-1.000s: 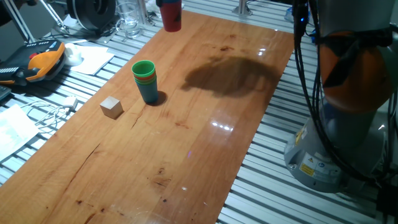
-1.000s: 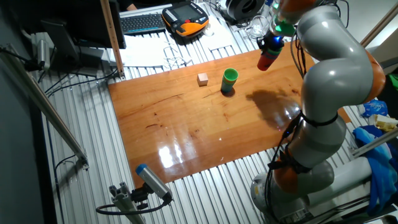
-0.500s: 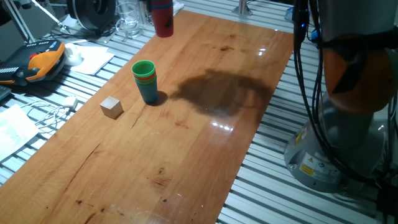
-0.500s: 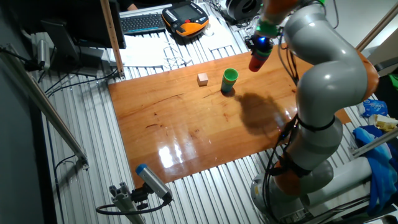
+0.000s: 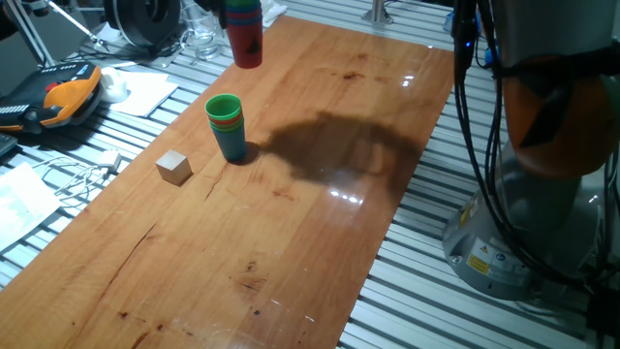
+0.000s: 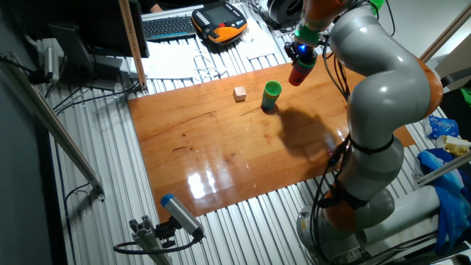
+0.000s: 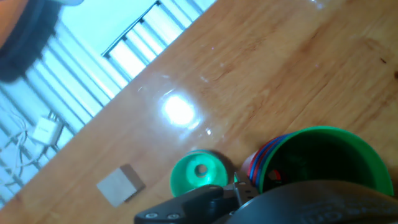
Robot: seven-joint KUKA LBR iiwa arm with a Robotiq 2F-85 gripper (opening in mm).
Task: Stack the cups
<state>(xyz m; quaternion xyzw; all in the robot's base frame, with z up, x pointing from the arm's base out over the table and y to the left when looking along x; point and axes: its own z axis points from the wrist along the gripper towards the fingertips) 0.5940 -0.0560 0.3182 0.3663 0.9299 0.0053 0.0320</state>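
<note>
A stack of cups [image 5: 226,126] stands on the wooden table [image 5: 291,223], green on top, an orange rim under it and blue at the bottom. The hand view shows that stack from above [image 7: 200,173]. My gripper [image 6: 301,60] hangs above the table's far side, shut on a second stack of cups [image 5: 244,39]. This held stack is red outside, with blue and green rims showing at its top. Seen in the hand view, the held stack [image 7: 317,163] has a green inner cup and lies to the right of the standing one. The held cups [image 6: 298,72] hover apart from the standing stack [image 6: 271,94].
A small wooden cube [image 5: 173,167] lies left of the standing stack. Clear glassware [image 5: 201,34], an orange teach pendant [image 5: 66,99], papers and cables sit off the table's left edge. The robot base [image 5: 542,204] stands to the right.
My gripper has carried the held stack left along the table's far side, nearer the standing stack. The standing stack and cube have not moved.
</note>
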